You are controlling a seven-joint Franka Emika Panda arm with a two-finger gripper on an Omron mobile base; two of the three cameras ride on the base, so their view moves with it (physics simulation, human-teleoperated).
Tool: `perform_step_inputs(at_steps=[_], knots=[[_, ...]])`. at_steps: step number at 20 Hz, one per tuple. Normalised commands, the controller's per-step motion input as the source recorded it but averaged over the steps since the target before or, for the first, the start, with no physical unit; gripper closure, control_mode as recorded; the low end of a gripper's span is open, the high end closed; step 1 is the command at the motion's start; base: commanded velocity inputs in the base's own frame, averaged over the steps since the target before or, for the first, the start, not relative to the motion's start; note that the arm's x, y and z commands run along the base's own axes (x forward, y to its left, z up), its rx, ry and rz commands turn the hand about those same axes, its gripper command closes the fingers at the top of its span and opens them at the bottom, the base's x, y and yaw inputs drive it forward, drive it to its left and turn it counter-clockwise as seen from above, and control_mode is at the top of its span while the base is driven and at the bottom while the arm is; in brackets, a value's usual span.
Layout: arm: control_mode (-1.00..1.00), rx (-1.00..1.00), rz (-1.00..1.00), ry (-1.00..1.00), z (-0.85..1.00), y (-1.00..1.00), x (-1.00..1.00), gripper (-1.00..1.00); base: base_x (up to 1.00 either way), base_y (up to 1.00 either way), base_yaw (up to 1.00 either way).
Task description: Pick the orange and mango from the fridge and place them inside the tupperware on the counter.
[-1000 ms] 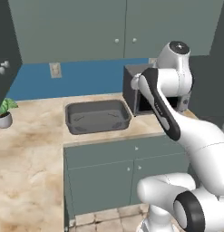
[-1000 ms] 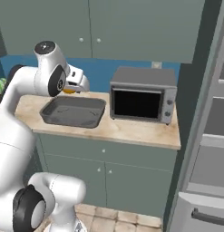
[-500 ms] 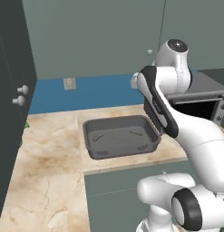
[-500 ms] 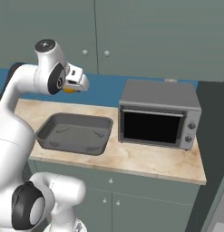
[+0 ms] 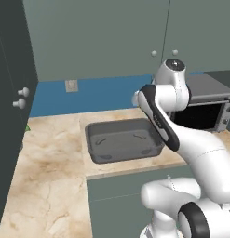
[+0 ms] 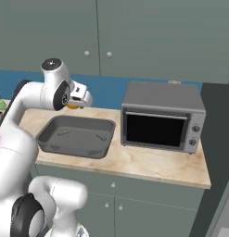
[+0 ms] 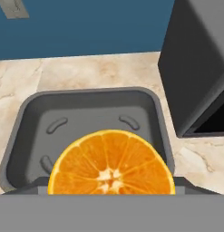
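One cut yellow-orange orange [image 7: 111,164] clamped in my hand [image 6: 77,102]; releasing this high above the dark grey tub [image 7: 90,131] risks bounce-out.

The counter [image 6: 134,162] bears the tupperware [image 6: 76,135] and microwave [image 6: 161,116].

Orange [image 7: 111,163]: bright orange cut face, segment lines, pale centre. Tub [image 7: 22,131]: dark grey, plain. Surface [image 5: 46,172]: beige marbled stone with brown veins. Wall strip [image 6: 111,90]: blue. Upper cabinets [image 6: 134,37]: grey-green, small pale knobs. Microwave [image 6: 162,115]: grey body, black door. Arm [image 5: 167,125]: white with dark joints.
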Motion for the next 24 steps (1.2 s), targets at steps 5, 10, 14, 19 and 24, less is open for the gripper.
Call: perform_step_inputs(at_steps=[5,10,14,19,24], knots=[[-1.00,0.00,0.01,0.01,-0.87,0.14,0.24,1.00,0.00,0.00,0.00],[-1.00,0.00,0.03,0.07,-0.85,0.32,0.43,1.00,0.00,0.00,0.00],[-1.00,0.00,0.04,0.09,-0.73,0.45,0.62,1.00,0.00,0.00,0.00],[-1.00,0.00,0.04,0.07,-0.54,0.45,0.63,1.00,0.00,0.00,0.00],[-1.00,0.00,0.04,0.02,-0.41,0.34,0.47,1.00,0.00,0.00,0.00]])
